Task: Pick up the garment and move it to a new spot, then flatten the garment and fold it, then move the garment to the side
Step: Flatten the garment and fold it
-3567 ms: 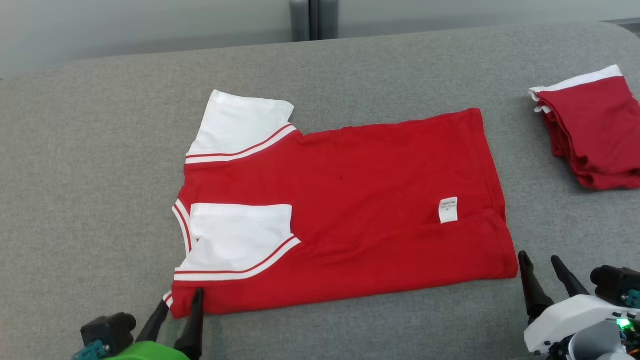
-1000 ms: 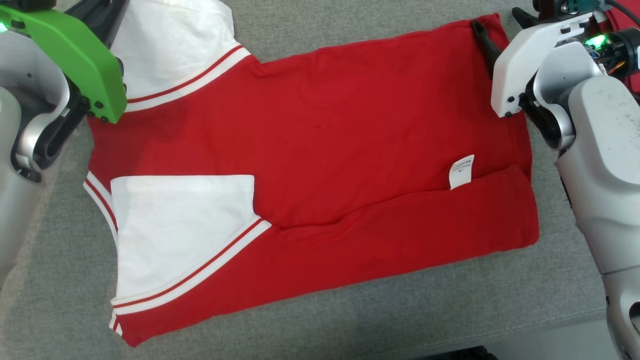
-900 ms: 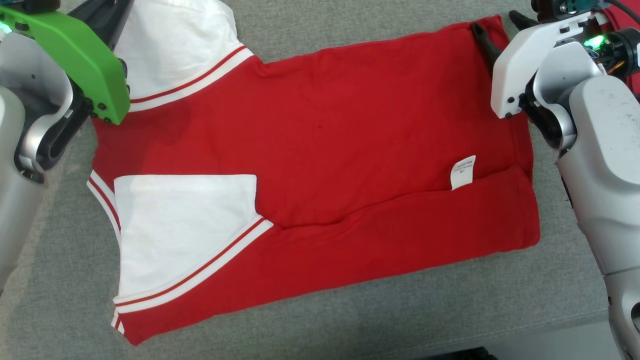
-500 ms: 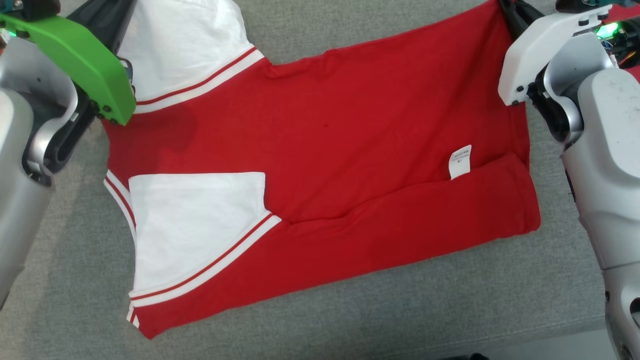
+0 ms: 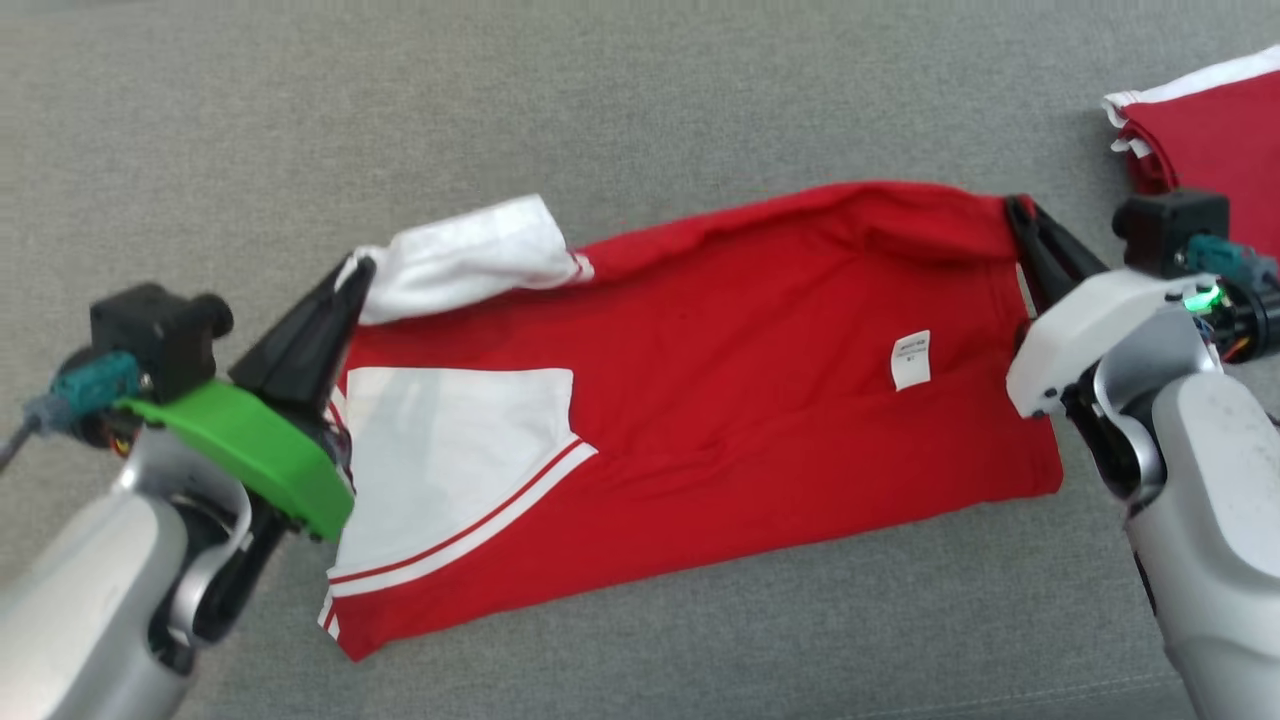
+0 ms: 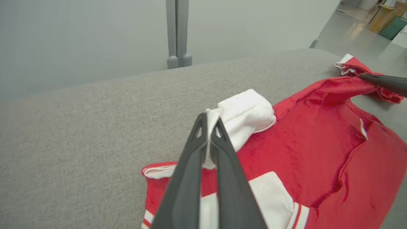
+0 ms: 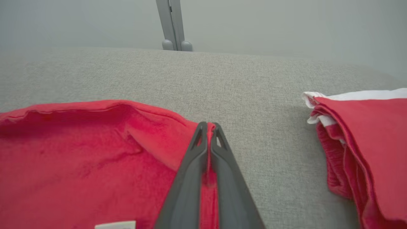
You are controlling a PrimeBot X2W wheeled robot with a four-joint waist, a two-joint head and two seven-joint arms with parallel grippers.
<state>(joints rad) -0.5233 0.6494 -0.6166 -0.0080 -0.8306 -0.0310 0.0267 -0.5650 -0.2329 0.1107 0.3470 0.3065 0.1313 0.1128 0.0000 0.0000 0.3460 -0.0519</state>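
Observation:
The garment (image 5: 720, 400) is a red shirt with white sleeves, spread on the grey surface with its far edge raised and curling toward me. My left gripper (image 5: 358, 270) is shut on the far white sleeve (image 5: 470, 258), which is bunched at its fingertips (image 6: 210, 122). My right gripper (image 5: 1012, 205) is shut on the garment's far right corner; red cloth (image 7: 208, 152) is pinched between its two fingers. A white label (image 5: 909, 358) shows near the right end. The near sleeve (image 5: 450, 450) lies flat, folded over the red body.
A folded red and white garment (image 5: 1205, 130) lies at the far right, close beside my right gripper, also seen as the folded stack (image 7: 365, 140). Bare grey cushion surface (image 5: 400, 120) stretches beyond the shirt, with a pale wall and a grey post (image 6: 177, 31) behind.
The camera view has shifted. My right gripper closed on the far right corner, and both grippers have lifted the far edge and drawn it toward me; the far sleeve is now bunched.

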